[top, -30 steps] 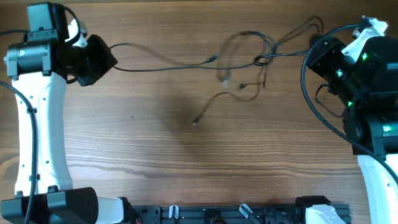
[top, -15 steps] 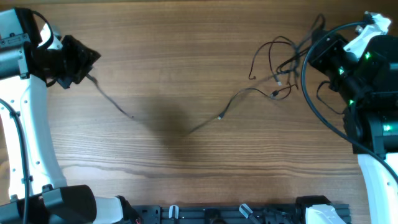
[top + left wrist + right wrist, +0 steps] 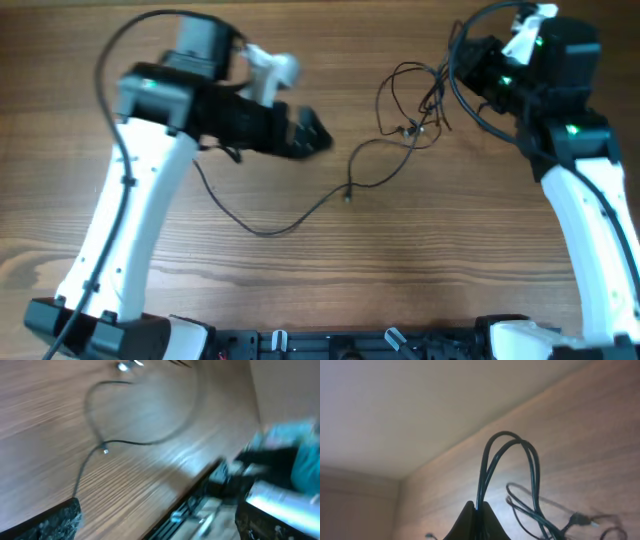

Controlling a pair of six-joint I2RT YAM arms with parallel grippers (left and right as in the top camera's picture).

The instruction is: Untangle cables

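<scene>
Several cables (image 3: 418, 128) bunched, loops clenched in right end effector (image 3: 476, 510), left end effector (image 3: 155, 520) released, view blurred

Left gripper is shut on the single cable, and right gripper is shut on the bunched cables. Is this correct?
No: the left wrist view shows the left gripper open, the single cable lying loose. The right gripper is indeed shut on the bunched cables.
</scene>
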